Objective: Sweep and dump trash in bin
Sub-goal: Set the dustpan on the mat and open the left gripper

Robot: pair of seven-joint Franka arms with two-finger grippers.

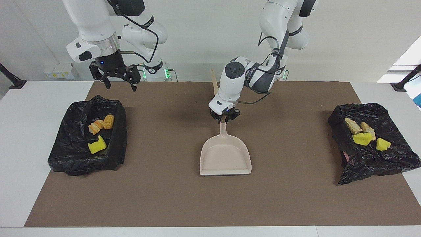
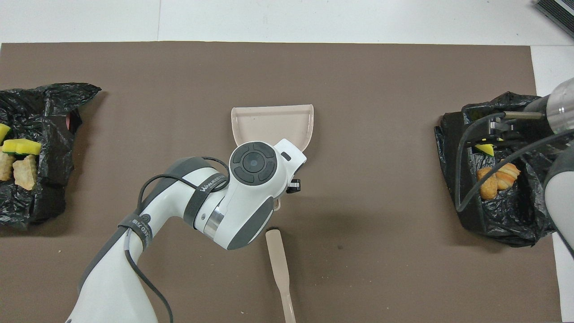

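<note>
I saw no trash loose on the worktop; it lay inside both bag-lined bins. My left end effector gripped the dustpan handle; the right end effector hung released above one bin.

Flat rectangular mat: plain dull brown, on white worktop. Plastic dustpan: pale beige, no pattern; long-handled brush same beige w/ black bristles. Two crumpled plastic bin liners: glossy black. Small trash scraps: bright yellow sponge bits, orange-tan and pale tan bread-like chunks. Arms: white w/ dark grey joints, black jaws.
</note>
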